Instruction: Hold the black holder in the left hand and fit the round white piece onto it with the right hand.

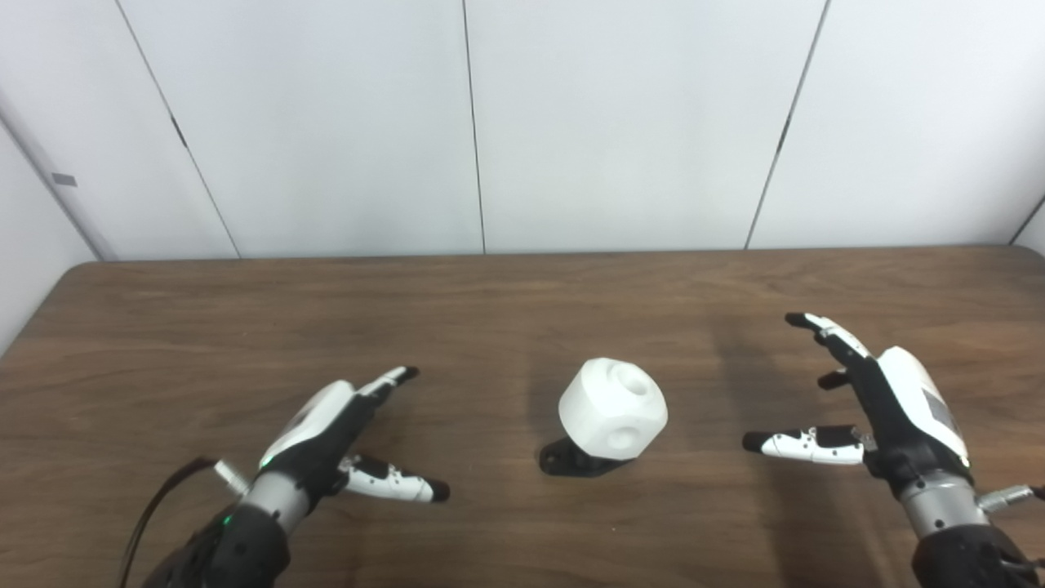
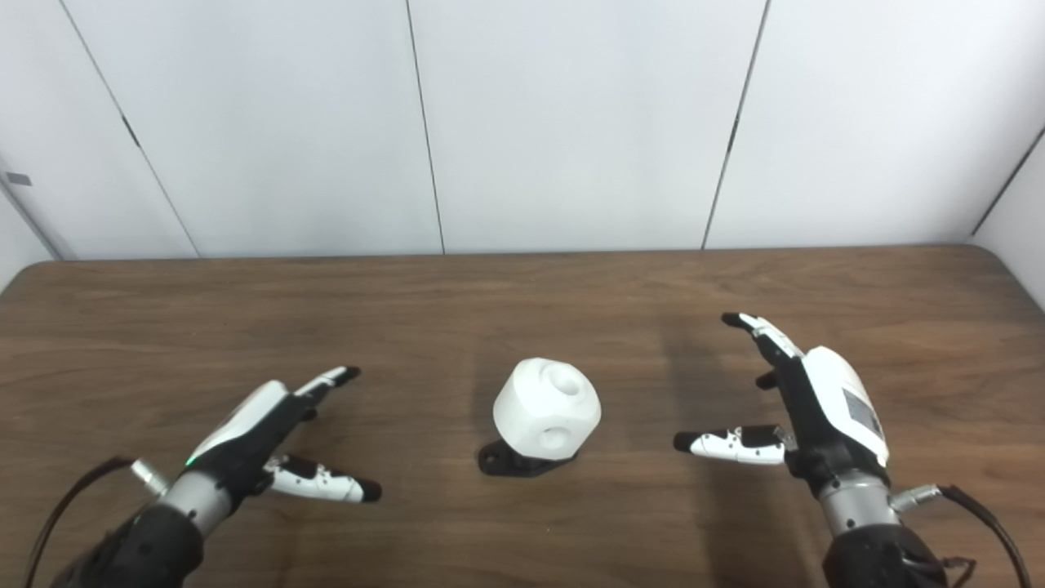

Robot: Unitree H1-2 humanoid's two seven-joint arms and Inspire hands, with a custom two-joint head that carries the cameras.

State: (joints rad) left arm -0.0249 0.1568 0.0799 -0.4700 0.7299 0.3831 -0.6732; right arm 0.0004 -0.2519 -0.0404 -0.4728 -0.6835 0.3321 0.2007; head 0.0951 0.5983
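A dark wooden table (image 1: 163,327) stands before a wall of pale panels (image 1: 326,122). Near the middle of the tabletop, toward the near edge, sits the round white piece (image 1: 613,417), a faceted, rounded block with circular recesses on its upper and front faces. It rests on top of the black holder (image 1: 571,460), whose flat base shows on the table just below and to the left of the white block; the two are touching, and the white piece leans slightly. How deeply the piece is seated on the holder cannot be told.

The left hand (image 1: 331,429) lies low over the table to the left of the assembly, fingers spread and extended toward the far side, thumb pointing toward the holder, holding nothing. The right hand (image 1: 878,400) is raised to the right of the assembly, its fingers apart and curved, thumb pointing leftward toward the white piece, likewise empty. Both hands are clear of the two parts, one on each side.
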